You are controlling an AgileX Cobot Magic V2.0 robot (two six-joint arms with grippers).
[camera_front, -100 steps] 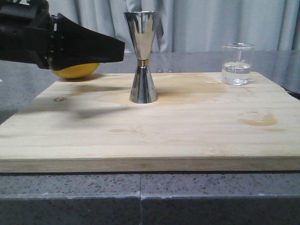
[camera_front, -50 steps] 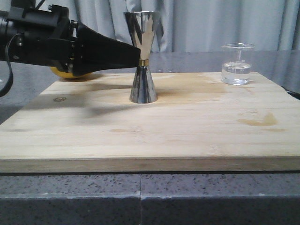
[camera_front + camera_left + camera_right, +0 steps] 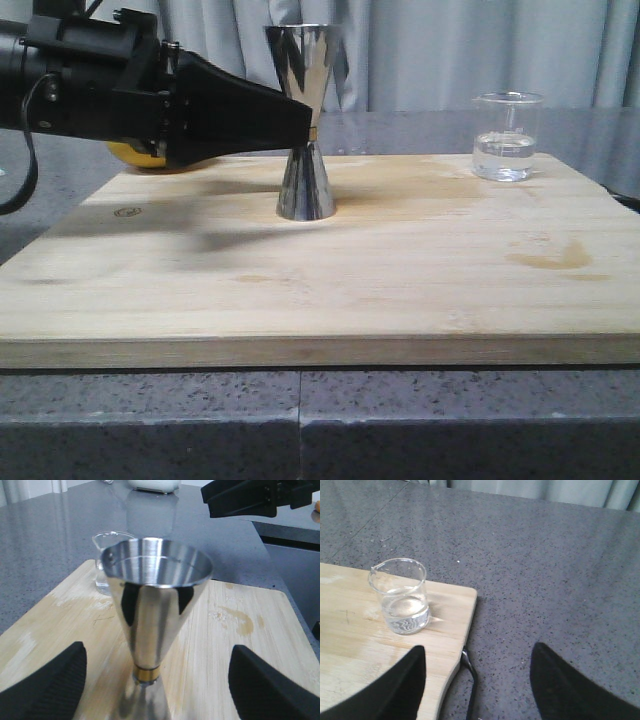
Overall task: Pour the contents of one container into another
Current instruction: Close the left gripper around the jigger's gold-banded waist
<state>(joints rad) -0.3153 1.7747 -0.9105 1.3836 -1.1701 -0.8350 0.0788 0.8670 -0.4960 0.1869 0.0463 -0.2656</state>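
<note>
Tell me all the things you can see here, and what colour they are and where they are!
Jigger: one, shiny steel with a thin gold band at its waist, upright on the board, left of middle.
Beaker: one, clear glass with clear liquid in the bottom, on the board's far right corner.
Wooden board: one, pale wood, lying on the counter.
Counter: one, grey speckled, under the board.
Yellow round thing: one, behind the board on the left, mostly hidden, so I cannot tell what it is.
Curtain: grey, at the back.
Left gripper: one, black, open, fingers on either side of the jigger's waist, not touching.
Right gripper: one, black, open, near the beaker.
</note>
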